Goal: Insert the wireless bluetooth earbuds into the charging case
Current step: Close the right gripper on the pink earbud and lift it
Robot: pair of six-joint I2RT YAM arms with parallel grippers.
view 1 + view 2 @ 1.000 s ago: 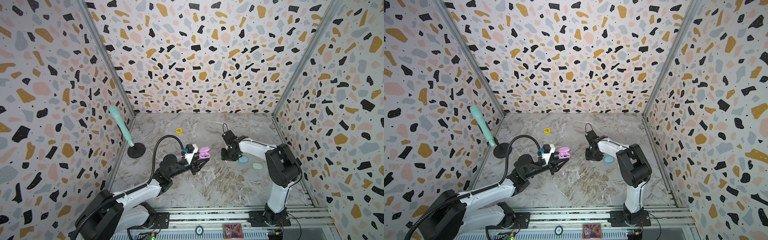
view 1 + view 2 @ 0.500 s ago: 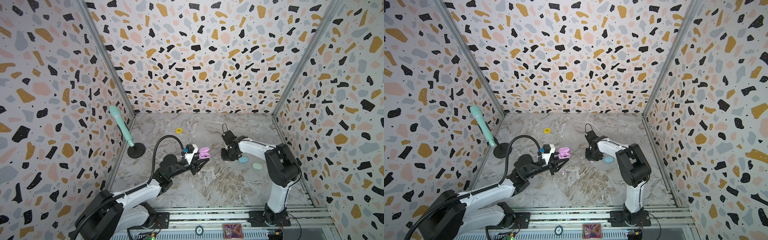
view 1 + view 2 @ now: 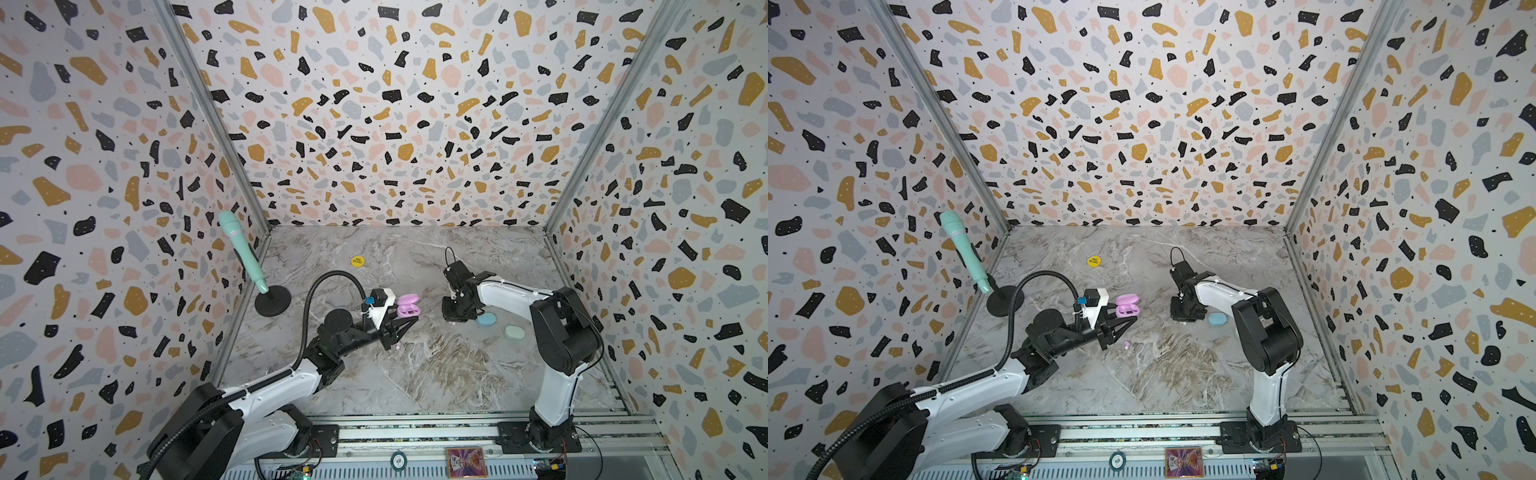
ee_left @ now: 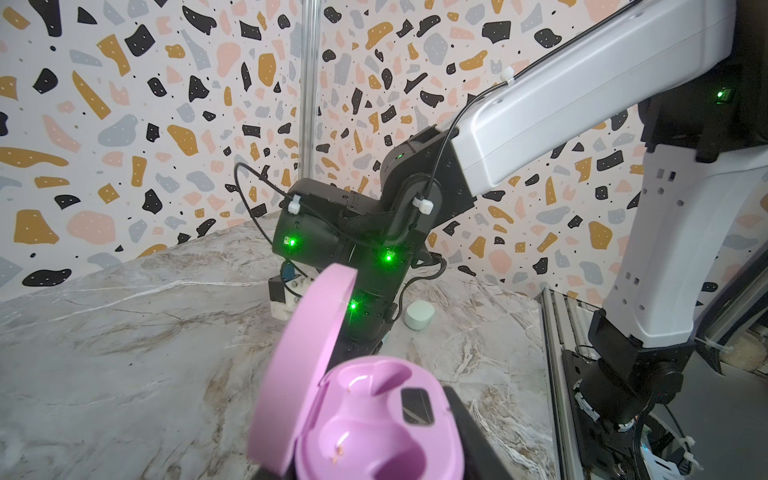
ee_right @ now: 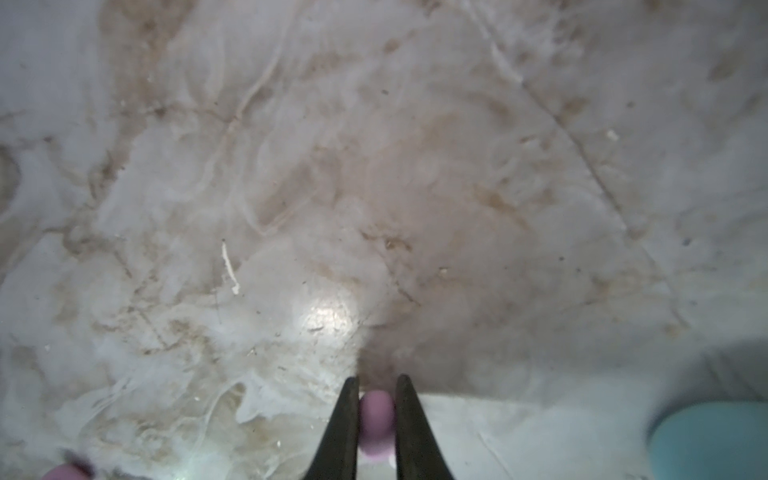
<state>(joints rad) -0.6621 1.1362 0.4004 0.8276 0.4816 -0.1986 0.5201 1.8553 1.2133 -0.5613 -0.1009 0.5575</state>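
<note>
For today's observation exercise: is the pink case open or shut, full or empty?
Open and empty. The pink case has its lid raised, and both pockets inside show bare.

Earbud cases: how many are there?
3: an open pink plastic case in the left gripper; a blue oval case and a pale green one on the marble table. More may be hidden.

White-shelled left arm (image 3: pixel 270 384) with black joints and ribbed black hose (image 3: pixel 336 273); right gripper (image 5: pixel 377 380) has slim black fingers (image 5: pixel 338 432).
</note>
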